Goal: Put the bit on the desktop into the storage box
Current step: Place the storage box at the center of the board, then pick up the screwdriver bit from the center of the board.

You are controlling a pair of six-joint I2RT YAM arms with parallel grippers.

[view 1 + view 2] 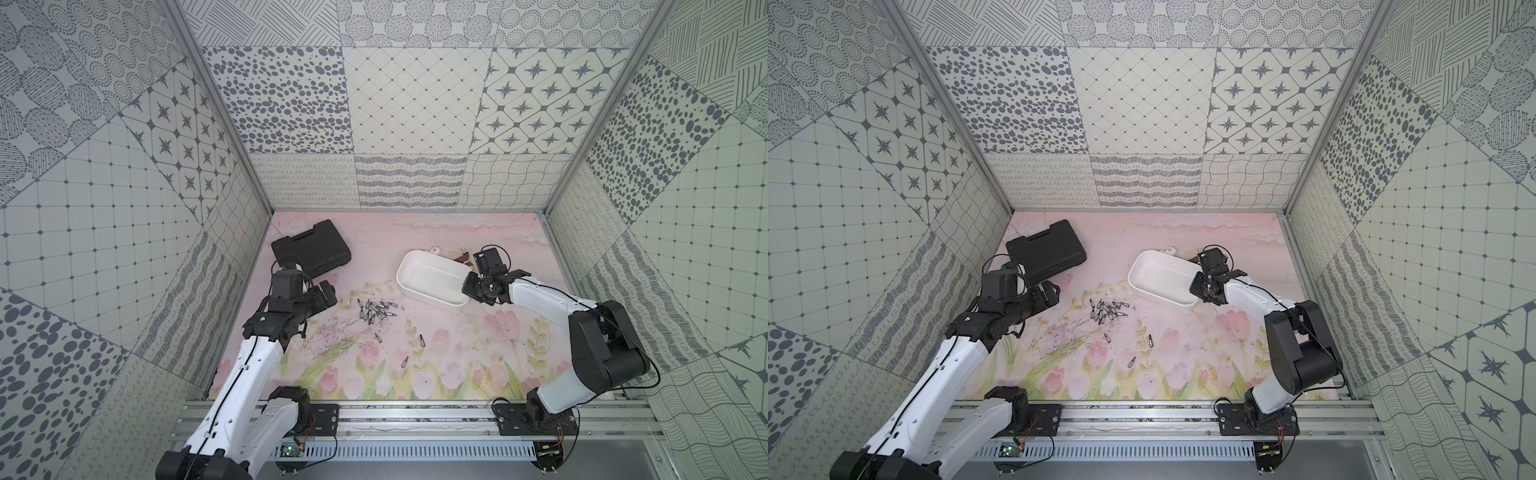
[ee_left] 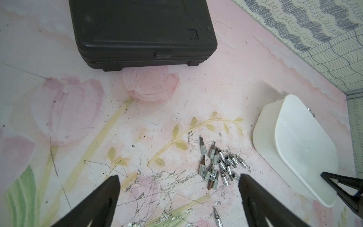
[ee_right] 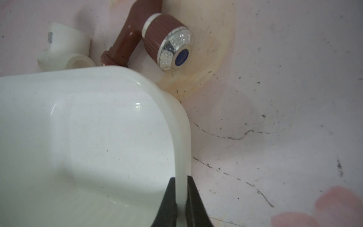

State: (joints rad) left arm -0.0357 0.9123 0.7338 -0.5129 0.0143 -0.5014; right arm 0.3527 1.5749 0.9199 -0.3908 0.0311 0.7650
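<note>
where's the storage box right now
In both top views the storage box is right of centre on the desktop, beyond and right of the pile of bits, with the right pincer gripping its right end wall.

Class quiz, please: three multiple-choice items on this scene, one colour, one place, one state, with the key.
1. The storage box is: A black; B white; C brown.
2. The pile of bits lies: A in the storage box; B on the black case; C on the desktop.
3. The left gripper is: A shut on a bit; B open, holding nothing; C shut on the case.
Key: 1 B, its walls look white in both top views. 2 C, the bits rest on the tulip print. 3 B, bare desktop shows between its spread fingers.
</note>
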